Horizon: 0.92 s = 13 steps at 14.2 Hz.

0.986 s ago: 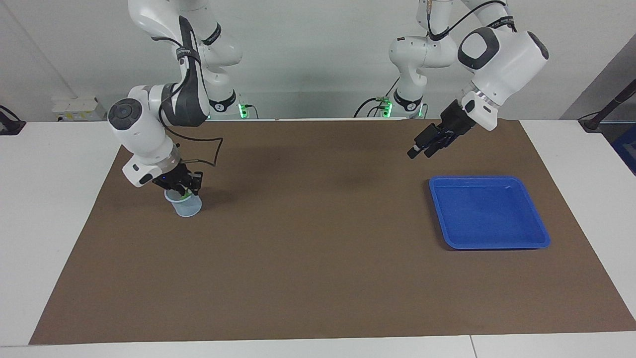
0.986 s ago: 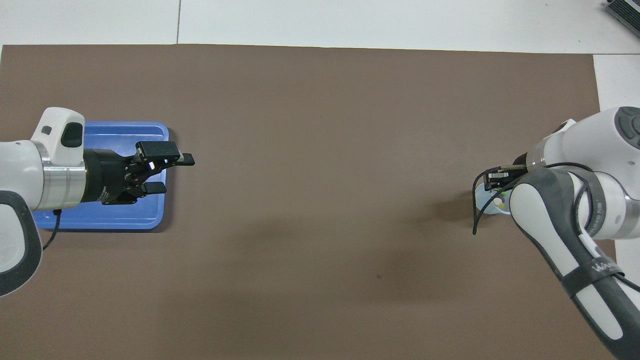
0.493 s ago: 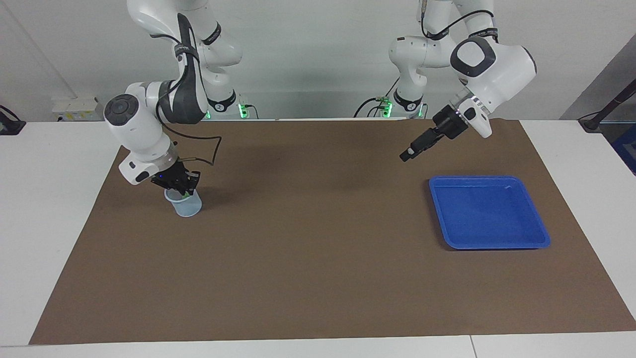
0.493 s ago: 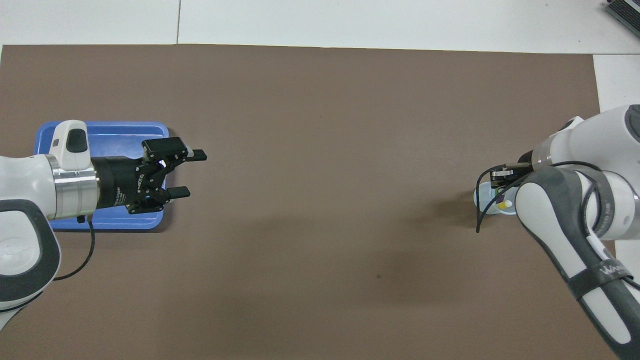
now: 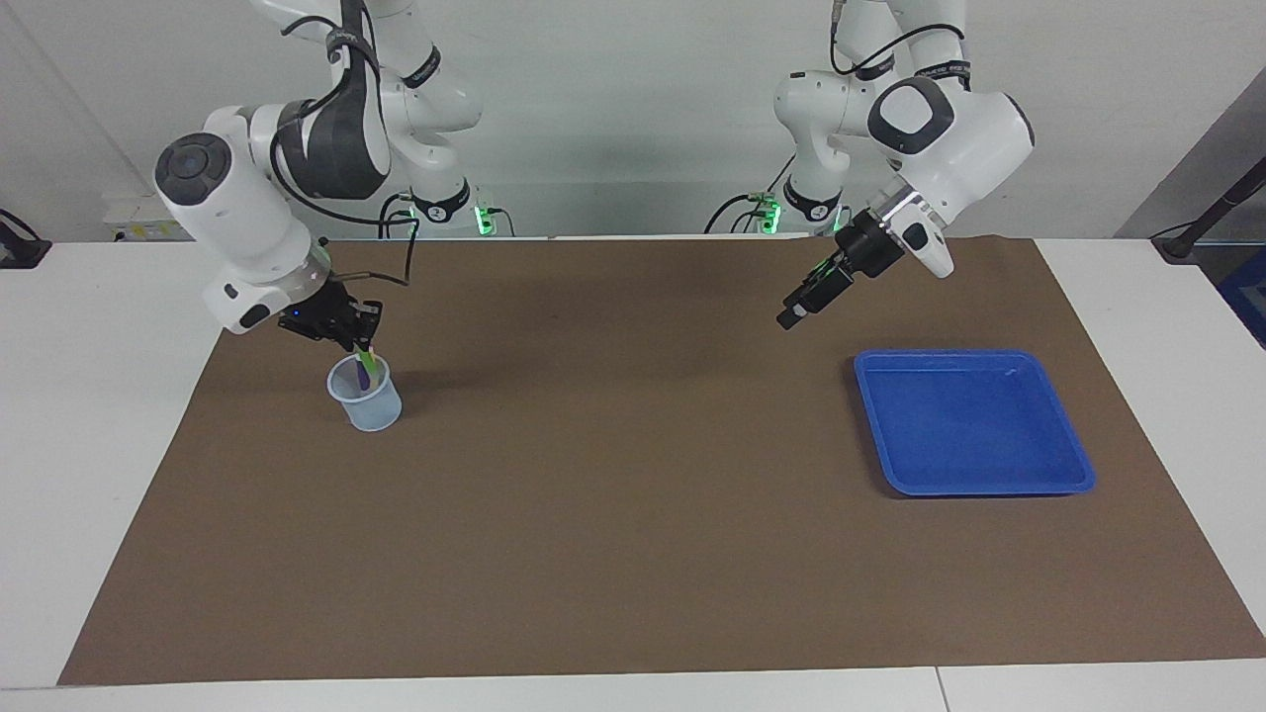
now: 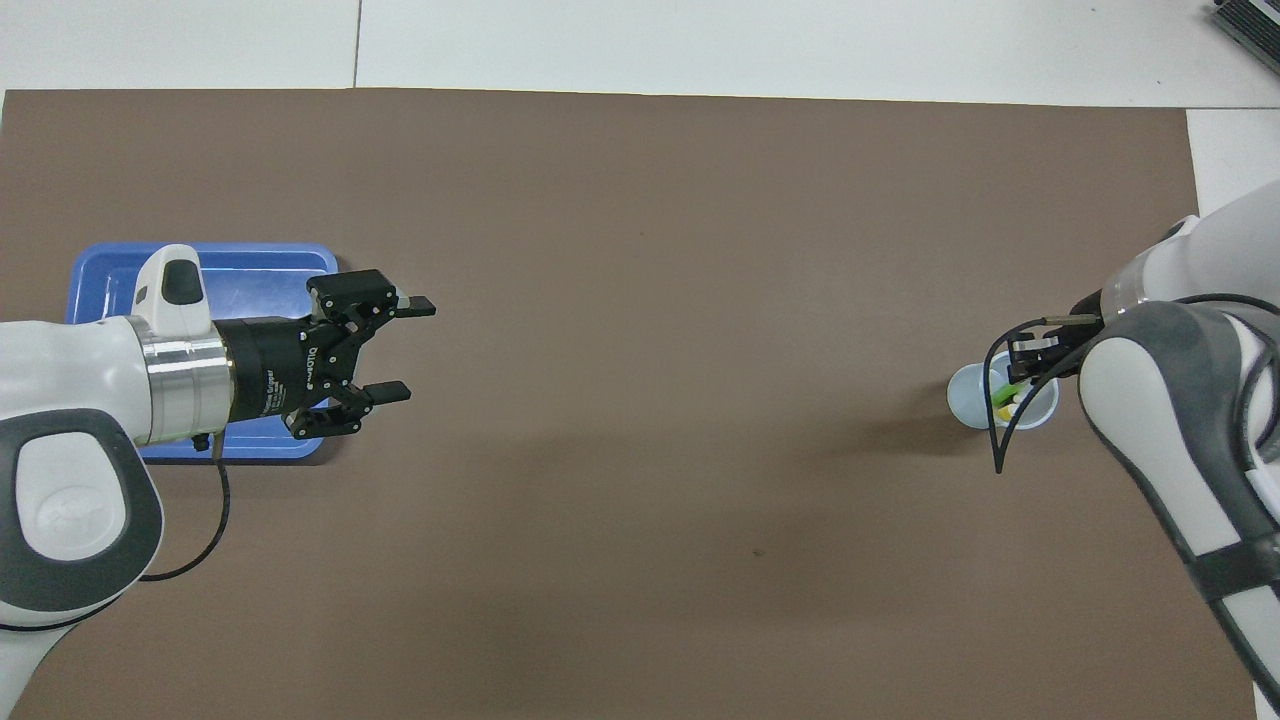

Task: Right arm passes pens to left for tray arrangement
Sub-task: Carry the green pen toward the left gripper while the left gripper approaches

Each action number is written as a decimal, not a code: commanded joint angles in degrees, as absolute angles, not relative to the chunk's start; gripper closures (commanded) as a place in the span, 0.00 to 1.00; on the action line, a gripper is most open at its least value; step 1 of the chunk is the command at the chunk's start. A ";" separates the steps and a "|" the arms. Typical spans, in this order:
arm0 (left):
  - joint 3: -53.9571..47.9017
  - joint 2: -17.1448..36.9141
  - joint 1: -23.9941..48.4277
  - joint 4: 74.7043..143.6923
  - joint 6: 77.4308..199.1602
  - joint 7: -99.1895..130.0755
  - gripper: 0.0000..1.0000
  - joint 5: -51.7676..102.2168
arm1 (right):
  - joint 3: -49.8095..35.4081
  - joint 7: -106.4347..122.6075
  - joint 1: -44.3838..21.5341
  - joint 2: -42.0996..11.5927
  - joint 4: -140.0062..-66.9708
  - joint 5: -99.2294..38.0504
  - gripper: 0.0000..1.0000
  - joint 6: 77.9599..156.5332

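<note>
My right gripper (image 5: pixel 358 344) hangs just above the pale blue cup (image 5: pixel 368 407), shut on the top of the green pen (image 5: pixel 367 368). The pen's lower end still dips inside the cup's rim. From overhead the green pen (image 6: pixel 1007 389) and a yellow pen (image 6: pixel 1000 405) show in the cup (image 6: pixel 968 397) beside my right gripper (image 6: pixel 1032 356). The blue tray (image 5: pixel 974 487) lies toward the left arm's end of the table with nothing in it. My left gripper (image 5: pixel 791 314) is raised over the mat beside the tray (image 6: pixel 262 284); overhead, the left gripper (image 6: pixel 408 349) is open, holding nothing.
A brown mat (image 5: pixel 633 554) covers most of the white table (image 5: pixel 89 396). The right arm's black cable (image 6: pixel 998 440) loops over the cup's edge in the overhead view.
My right gripper has shut on the green pen and risen, drawing it up out of the cup. The left arm has shifted slightly toward the middle of the mat.
</note>
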State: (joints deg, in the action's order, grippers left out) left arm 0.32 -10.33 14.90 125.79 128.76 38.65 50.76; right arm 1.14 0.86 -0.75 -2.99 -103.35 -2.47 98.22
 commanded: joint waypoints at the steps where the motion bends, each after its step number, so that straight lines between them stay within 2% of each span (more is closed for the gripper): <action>1: 1.05 -12.04 16.61 127.62 130.43 39.81 0.00 51.77 | -0.09 2.02 -2.45 -2.64 -98.02 -2.81 1.00 93.62; 4: 0.97 -11.69 17.05 126.83 130.69 42.19 0.00 54.48 | -0.17 2.02 -5.53 -2.55 -92.92 -3.16 1.00 90.88; 8: 0.97 -11.60 17.31 126.74 131.57 45.26 0.00 57.13 | -3.95 -1.56 -6.15 -2.64 -89.66 -7.02 1.00 91.32; 13: 0.97 -11.43 20.39 126.30 135.35 53.77 0.00 59.85 | -9.84 -15.28 -6.15 -2.72 -90.00 -15.70 1.00 96.49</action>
